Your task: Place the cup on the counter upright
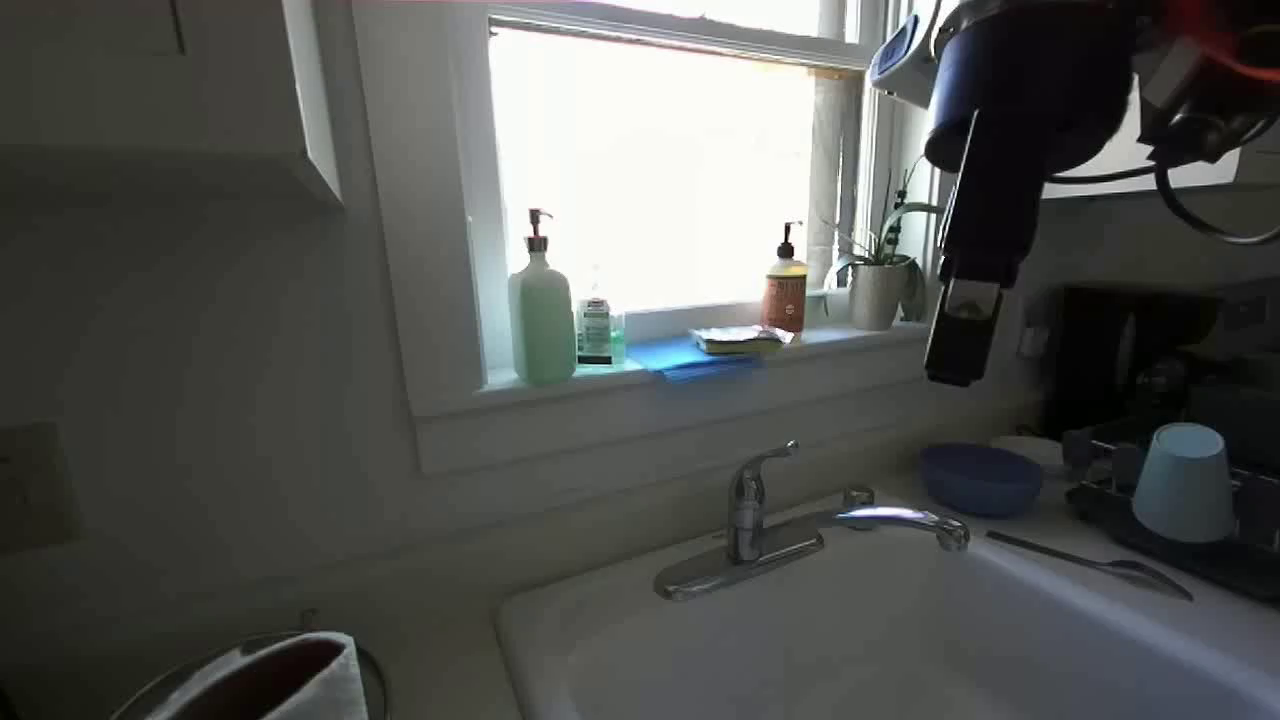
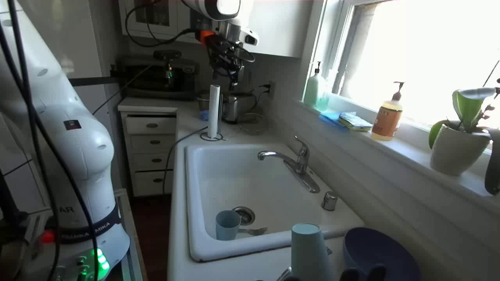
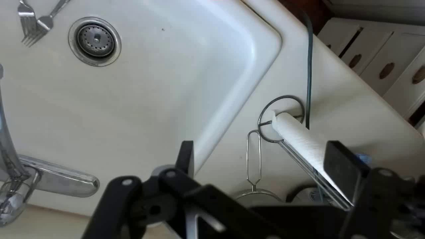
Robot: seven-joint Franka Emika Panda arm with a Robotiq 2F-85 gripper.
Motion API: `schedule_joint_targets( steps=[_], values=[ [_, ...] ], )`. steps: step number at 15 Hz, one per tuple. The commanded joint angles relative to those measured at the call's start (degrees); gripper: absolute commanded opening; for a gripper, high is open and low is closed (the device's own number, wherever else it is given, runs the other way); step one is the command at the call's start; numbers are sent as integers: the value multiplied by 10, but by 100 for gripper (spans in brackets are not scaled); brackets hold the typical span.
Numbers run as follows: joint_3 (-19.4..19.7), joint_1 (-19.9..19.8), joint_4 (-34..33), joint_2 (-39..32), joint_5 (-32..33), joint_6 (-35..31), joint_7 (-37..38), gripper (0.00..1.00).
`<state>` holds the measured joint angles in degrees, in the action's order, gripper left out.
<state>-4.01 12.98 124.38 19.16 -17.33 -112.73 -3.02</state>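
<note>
A pale bluish tapered cup (image 1: pixel 1187 485) stands narrow end up, upside down, at the dark dish rack. It also shows in an exterior view (image 2: pixel 308 251). Another bluish cup (image 2: pixel 227 225) is in the sink beside the drain, seemingly open end up. No cup shows in the wrist view. The light counter (image 2: pixel 234 269) rims the sink and also shows in the wrist view (image 3: pixel 358 111). My gripper (image 3: pixel 265 157) is open and empty, high above the counter by the sink's corner. It shows in both exterior views (image 1: pixel 955 360) (image 2: pixel 233 82), far from both cups.
The white sink (image 2: pixel 250 171) has a chrome faucet (image 2: pixel 300 160) and forks (image 3: pixel 35 25). A paper towel holder (image 3: pixel 298 139) and strainer (image 3: pixel 254 159) lie below my gripper. A blue bowl (image 1: pixel 980 480) stands by the dish rack (image 1: pixel 1100 500). Bottles (image 1: pixel 543 315) line the sill.
</note>
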Motion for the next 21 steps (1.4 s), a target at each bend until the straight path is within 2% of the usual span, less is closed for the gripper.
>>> schedule_joint_targets(
  steps=[1, 6, 7, 9, 15, 21],
  values=[
    [-10, -12, -1, 0, -4, 2, -3, 100],
    [-10, -12, -1, 0, -4, 2, -3, 100],
    [-7, -22, 0, -3, 2, -8, 15, 100],
    [12, -56, 1, -7, 20, 3, 47, 100],
    [81, -171, 40, 28, 80, -2, 69, 100],
    [110, -265, 65, 9, 250, 4, 114, 100]
  ],
)
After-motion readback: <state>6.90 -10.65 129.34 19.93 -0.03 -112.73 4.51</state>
